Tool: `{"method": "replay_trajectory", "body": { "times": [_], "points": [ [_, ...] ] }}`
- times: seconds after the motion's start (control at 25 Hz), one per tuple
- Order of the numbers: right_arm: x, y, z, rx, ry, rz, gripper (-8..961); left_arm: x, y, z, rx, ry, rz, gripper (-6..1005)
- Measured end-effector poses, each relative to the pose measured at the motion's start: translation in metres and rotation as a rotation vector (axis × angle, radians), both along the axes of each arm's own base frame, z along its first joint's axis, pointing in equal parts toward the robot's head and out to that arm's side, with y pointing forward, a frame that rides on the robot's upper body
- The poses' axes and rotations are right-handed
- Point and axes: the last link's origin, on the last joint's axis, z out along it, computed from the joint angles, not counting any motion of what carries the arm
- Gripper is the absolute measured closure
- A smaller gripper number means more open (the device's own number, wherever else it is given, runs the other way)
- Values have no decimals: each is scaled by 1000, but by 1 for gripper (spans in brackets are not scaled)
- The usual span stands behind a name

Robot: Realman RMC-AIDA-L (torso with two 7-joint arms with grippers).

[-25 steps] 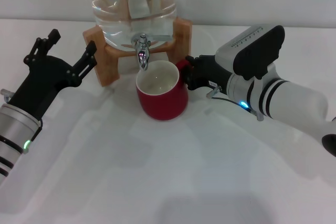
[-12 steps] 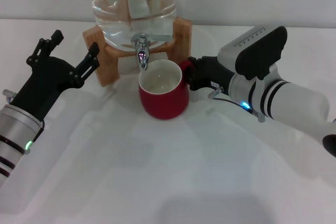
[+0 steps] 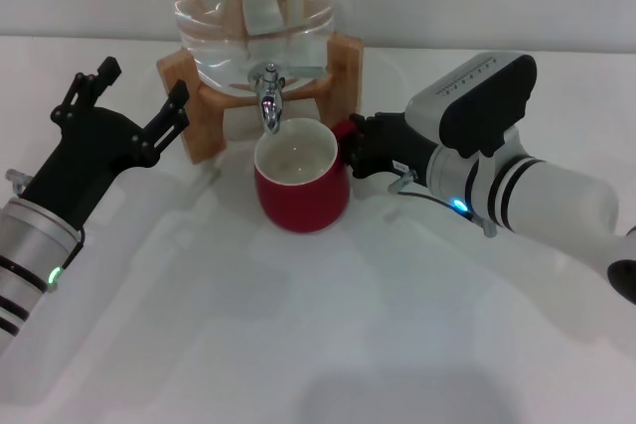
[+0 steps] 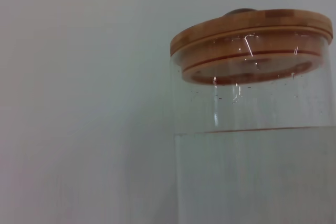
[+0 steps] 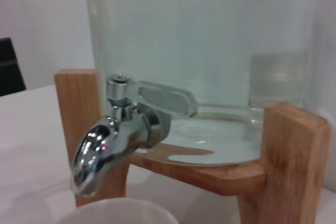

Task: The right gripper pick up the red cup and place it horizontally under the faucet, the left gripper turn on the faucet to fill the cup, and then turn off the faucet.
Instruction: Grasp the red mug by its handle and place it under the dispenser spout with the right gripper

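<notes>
The red cup (image 3: 301, 191) stands upright on the white table, its white inside empty, right under the spout of the chrome faucet (image 3: 268, 98). My right gripper (image 3: 356, 144) is shut on the cup's handle from the right. In the right wrist view the faucet (image 5: 118, 129) is close, its lever lies level, and the cup's rim (image 5: 119, 214) shows just below the spout. My left gripper (image 3: 139, 86) is open and empty, left of the wooden stand (image 3: 181, 81) and apart from the faucet.
The clear water jug (image 3: 248, 7) sits in the wooden stand at the back middle. The left wrist view shows its wooden lid (image 4: 252, 24) and the water level. The white table (image 3: 298, 345) stretches toward the front.
The right gripper has shifted the cup slightly left, more squarely under the spout. The left gripper has stayed nearly in place.
</notes>
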Motion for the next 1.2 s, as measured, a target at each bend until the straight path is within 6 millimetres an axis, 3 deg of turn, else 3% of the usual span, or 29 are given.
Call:
{"method": "replay_trajectory", "body": {
  "times": [0.56, 1.2],
  "points": [
    [-11, -2, -5, -27, -9, 21, 761, 4, 3, -1, -5, 2, -10, 125],
    [-6, 1, -2, -13, -10, 6, 760, 5, 4, -3, -11, 4, -12, 125]
  ]
}}
